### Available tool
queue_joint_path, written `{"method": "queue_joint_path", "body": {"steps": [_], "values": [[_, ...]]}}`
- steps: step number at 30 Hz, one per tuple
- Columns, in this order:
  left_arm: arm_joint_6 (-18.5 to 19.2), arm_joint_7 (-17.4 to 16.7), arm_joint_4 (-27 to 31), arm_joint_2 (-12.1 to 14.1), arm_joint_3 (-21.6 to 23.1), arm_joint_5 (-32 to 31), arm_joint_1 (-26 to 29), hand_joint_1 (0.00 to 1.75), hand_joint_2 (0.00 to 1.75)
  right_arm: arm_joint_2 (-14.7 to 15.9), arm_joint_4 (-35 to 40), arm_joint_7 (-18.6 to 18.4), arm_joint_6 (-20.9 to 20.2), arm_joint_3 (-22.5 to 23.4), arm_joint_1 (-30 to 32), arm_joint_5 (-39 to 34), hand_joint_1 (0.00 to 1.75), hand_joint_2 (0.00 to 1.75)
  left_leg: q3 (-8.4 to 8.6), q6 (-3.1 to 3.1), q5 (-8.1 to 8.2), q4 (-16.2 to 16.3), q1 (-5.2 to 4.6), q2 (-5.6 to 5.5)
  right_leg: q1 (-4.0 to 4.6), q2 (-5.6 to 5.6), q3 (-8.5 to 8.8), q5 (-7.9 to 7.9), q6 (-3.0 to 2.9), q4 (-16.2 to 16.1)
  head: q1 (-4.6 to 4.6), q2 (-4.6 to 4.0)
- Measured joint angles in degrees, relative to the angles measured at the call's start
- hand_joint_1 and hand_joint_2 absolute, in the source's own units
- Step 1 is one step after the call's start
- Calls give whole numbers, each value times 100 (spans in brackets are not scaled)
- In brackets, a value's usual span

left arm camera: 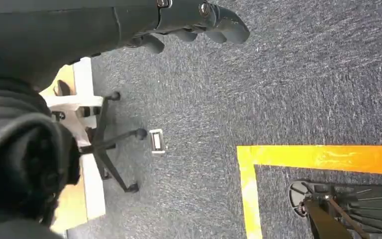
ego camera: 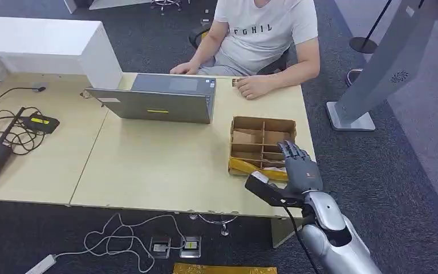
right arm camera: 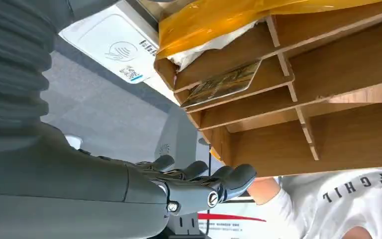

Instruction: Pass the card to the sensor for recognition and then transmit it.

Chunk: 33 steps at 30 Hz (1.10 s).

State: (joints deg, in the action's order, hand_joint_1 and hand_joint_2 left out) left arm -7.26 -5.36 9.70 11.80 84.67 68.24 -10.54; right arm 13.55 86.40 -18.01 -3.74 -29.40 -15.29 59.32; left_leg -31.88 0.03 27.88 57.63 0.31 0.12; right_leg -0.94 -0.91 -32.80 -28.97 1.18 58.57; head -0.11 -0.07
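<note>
A brown cardboard box with dividers (ego camera: 262, 140) stands near the table's right edge. In the right wrist view a card with a dark printed face (right arm camera: 222, 83) lies flat in one compartment of the box (right arm camera: 328, 59). A white card sensor with a contactless mark (right arm camera: 112, 46) lies beside the box. My right hand (ego camera: 297, 165) hovers over the box's near right corner, fingers stretched out and apart (right arm camera: 204, 184), holding nothing. My left hand (left arm camera: 199, 22) hangs over the carpet floor, fingers loosely bent, with nothing in it.
A person in a white T-shirt (ego camera: 265, 28) sits across the table, one hand (ego camera: 255, 87) resting near the box. A grey laptop (ego camera: 159, 98) stands mid-table, cables and chargers (ego camera: 11, 131) at the left. A grey kiosk stand (ego camera: 376, 74) rises right of the table. Yellow plastic (ego camera: 250, 166) lines the box's near side.
</note>
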Motion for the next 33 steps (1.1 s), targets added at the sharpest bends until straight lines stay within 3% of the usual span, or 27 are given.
{"method": "queue_joint_path", "body": {"steps": [33], "values": [[2, 7, 0, 31, 0, -15, 0, 0, 0, 0, 2, 22, 18, 55, -2, 11, 0, 175, 1, 0, 0, 0, 0, 0, 0, 0, 0, 0, 0, 0, 0, 2]]}}
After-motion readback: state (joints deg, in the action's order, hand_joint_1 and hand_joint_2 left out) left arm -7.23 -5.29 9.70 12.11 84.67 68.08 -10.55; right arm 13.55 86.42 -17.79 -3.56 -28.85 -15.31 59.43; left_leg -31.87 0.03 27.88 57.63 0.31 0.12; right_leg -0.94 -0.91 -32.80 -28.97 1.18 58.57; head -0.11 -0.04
